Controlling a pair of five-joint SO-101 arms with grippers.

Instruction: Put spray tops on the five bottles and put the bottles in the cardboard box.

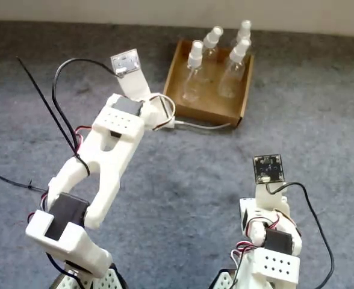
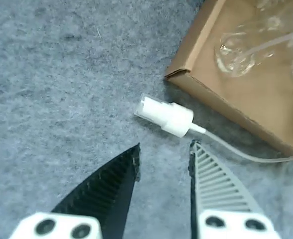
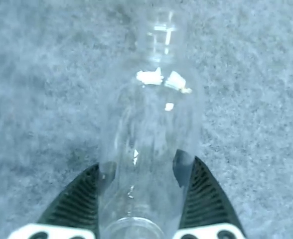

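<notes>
A loose white spray top (image 2: 167, 116) with its long thin tube lies on the grey carpet just outside the corner of the cardboard box (image 2: 196, 82). My left gripper (image 2: 164, 155) hovers open right behind the top, not touching it. In the high view that spray top (image 1: 178, 124) lies at the box's (image 1: 244, 103) front edge, by the left gripper (image 1: 163, 113). Several clear bottles (image 1: 195, 75) with white tops stand in the box. My right gripper (image 3: 141, 172) is shut on a clear, topless bottle (image 3: 149, 119), its open neck pointing away over the carpet.
Grey carpet (image 1: 183, 180) covers the whole work area. The right arm (image 1: 270, 241) is folded low at the near right. Black cables (image 1: 56, 114) trail to the left of the left arm. Open carpet stretches between the two arms.
</notes>
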